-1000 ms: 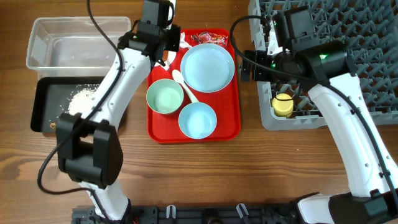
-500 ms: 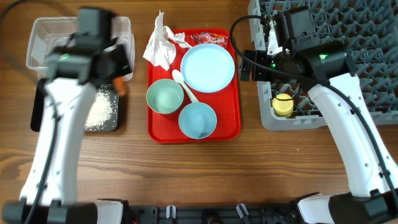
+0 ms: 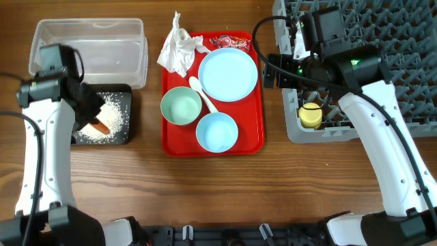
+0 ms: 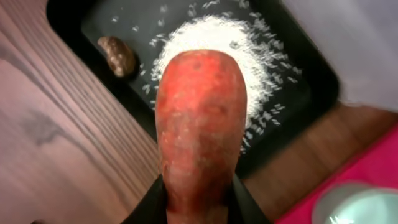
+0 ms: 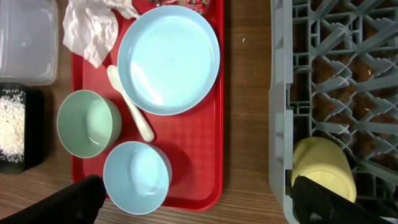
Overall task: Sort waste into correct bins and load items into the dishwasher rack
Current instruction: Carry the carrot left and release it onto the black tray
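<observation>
The biggest thing I see is the large grey plastic lattice dishwasher rack [image 3: 362, 55], with the small yellow cup [image 3: 311, 116] already sitting near its front left corner. My right gripper [image 5: 199, 208] hangs between the rack's edge and the flat red serving tray [image 3: 249, 137], jaws spread as wide as they go and holding nothing. On the far left, the clear plastic rectangular tub [image 3: 102, 55] looks empty to me. The shallow black rectangular tray [image 3: 127, 140] just in front of it carries a heap of loose white rice [image 4: 261, 56].

My left gripper [image 3: 92, 117] is pinched nearly closed on one end of the orange carrot [image 4: 200, 124], which hangs above that black tray, over the rice.

I judge the carrot stiff, dense for its size and rough-skinned, so it is unlikely to slip. A grip across the end, as I have it, should hold, and a short drop should not hurt it.

The left wrist view shows me a small brown food lump [image 4: 118, 55] in the tray's corner, which the overhead barely resolves. Only the overhead shows both arms and the tub together.
</observation>
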`<state>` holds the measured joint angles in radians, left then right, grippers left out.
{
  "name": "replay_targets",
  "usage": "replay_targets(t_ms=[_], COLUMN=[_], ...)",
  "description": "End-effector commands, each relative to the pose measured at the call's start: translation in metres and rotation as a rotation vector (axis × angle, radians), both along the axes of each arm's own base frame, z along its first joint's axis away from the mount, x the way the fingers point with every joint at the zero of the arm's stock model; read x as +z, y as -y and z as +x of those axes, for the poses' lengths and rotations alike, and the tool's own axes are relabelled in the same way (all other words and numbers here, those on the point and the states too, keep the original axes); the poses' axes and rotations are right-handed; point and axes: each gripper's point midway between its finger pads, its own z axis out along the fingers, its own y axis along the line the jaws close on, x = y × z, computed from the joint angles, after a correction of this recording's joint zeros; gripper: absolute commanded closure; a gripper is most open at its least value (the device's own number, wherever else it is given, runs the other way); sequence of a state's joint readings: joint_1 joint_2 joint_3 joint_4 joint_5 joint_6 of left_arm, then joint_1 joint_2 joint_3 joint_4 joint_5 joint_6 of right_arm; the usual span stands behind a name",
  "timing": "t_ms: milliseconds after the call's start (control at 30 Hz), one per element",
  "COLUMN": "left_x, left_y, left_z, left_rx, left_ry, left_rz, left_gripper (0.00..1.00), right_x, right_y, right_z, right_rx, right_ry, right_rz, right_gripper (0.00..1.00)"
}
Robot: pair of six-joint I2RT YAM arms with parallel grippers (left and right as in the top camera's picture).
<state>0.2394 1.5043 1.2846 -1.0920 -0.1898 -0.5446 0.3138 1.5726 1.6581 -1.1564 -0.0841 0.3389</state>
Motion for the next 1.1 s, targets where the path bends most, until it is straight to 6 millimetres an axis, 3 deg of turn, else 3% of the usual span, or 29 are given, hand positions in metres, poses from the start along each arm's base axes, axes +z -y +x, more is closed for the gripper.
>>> replay_targets(t_ms=[0, 267, 633, 800, 1067], left_x=[-0.029, -0.063, -0.095, -0.106, -0.106], left_y=[-0.023, -0.043, -0.06, -0.061, -0.061], left_z=[-0.011, 0.01, 0.026, 0.03, 0.03], left_rx=[0.181, 0.229, 0.248, 0.247, 0.247], left_ry=[0.026, 0.157, 0.177, 0.169, 0.166], left_rz=[-0.012, 0.017, 0.081, 0.078, 0.078], left_gripper=[0.96, 0.96, 0.96, 0.73, 0.59], right_x=[-0.005, -0.006, -0.008, -0.008, -0.008], right_y=[0.003, 0.003, 0.004, 0.005, 0.005], right_z=[0.0, -0.002, -0.006, -0.006, -0.007], right_rx=[-0.007, -0.01, -0.011, -0.01, -0.01], right_ry=[-0.013, -0.024, -0.04, -0.042, -0.047], right_rz=[-0.02, -0.021, -0.026, -0.027, -0.028], right_gripper=[0.01, 0.01, 0.01, 0.0, 0.0])
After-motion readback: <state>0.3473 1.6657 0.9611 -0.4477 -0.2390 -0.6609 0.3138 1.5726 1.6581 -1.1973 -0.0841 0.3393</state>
